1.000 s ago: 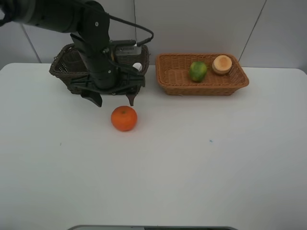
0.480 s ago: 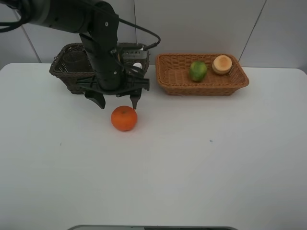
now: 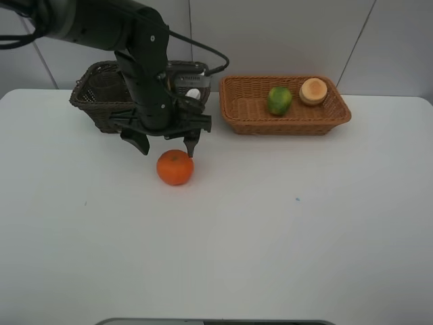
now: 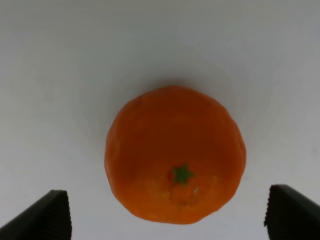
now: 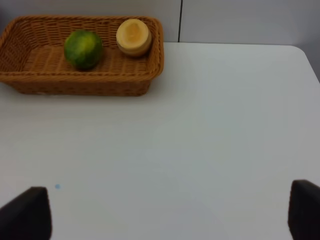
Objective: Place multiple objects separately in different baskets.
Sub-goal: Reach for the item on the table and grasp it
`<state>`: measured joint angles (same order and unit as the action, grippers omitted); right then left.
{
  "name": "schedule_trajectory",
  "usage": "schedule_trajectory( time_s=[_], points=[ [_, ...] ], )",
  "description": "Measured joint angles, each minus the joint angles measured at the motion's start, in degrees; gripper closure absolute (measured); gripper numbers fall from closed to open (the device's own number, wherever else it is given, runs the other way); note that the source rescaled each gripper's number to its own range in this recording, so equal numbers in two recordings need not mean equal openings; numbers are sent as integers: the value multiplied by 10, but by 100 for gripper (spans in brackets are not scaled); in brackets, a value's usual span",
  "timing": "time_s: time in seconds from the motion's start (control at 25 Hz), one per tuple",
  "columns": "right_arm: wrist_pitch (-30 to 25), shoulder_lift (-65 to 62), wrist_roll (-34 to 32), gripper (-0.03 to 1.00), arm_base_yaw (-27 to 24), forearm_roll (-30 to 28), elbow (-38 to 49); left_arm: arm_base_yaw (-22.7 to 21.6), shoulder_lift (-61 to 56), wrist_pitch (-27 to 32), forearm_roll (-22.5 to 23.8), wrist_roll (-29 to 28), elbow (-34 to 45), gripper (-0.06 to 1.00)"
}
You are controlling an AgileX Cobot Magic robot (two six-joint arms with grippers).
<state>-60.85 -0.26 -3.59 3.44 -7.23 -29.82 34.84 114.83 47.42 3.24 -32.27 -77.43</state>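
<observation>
Your left gripper (image 3: 167, 143) hangs wide open and empty directly above the orange (image 3: 175, 167), fingers straddling it because a grasp needs room on both sides.

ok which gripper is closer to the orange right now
Left. The left gripper hangs open right above the orange, fingers either side, not touching. The right gripper is out of the high view, open over bare table, facing the tan basket.
</observation>
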Motion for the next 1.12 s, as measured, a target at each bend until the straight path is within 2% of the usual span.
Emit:
schedule_trajectory(
  time_s=[0.2, 1.12],
  points=[
    [0, 0, 0, -3, 0, 0, 0, 0, 9, -24, 0, 0, 0, -5],
    [0, 0, 0, -3, 0, 0, 0, 0, 53, -61, 9, 9, 0, -5]
  ],
)
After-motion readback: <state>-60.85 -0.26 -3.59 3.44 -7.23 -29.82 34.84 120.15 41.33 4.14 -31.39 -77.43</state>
